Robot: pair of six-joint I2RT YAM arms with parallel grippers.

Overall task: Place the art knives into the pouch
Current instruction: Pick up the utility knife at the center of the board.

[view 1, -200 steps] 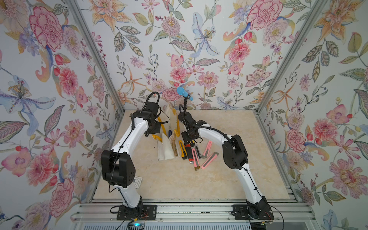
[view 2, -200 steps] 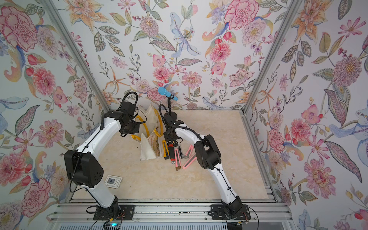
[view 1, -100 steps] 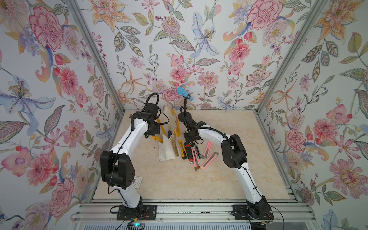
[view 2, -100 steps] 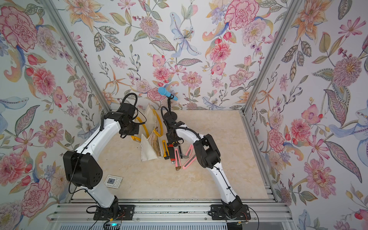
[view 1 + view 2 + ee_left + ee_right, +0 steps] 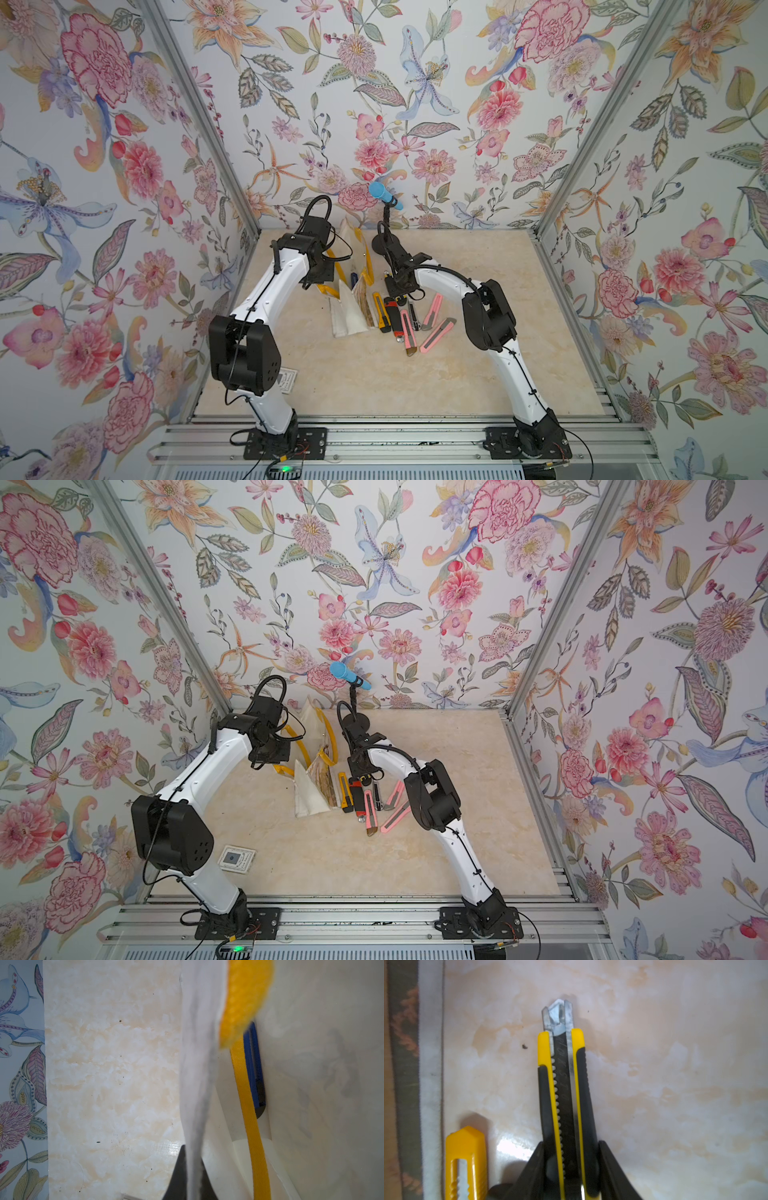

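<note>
Both arms at the pouch (image 5: 348, 312): left claw (image 5: 190, 1169) pressed together on a fold of its canvas, holding that edge up off the worktop (image 5: 374, 374); right claw (image 5: 571, 1153) pinching the yellow-black art knife (image 5: 562, 1084) across its handle. Knife seems to lie flat on the worktop, beside a plain yellow knife (image 5: 467, 1159) that lies next to the pouch
</note>
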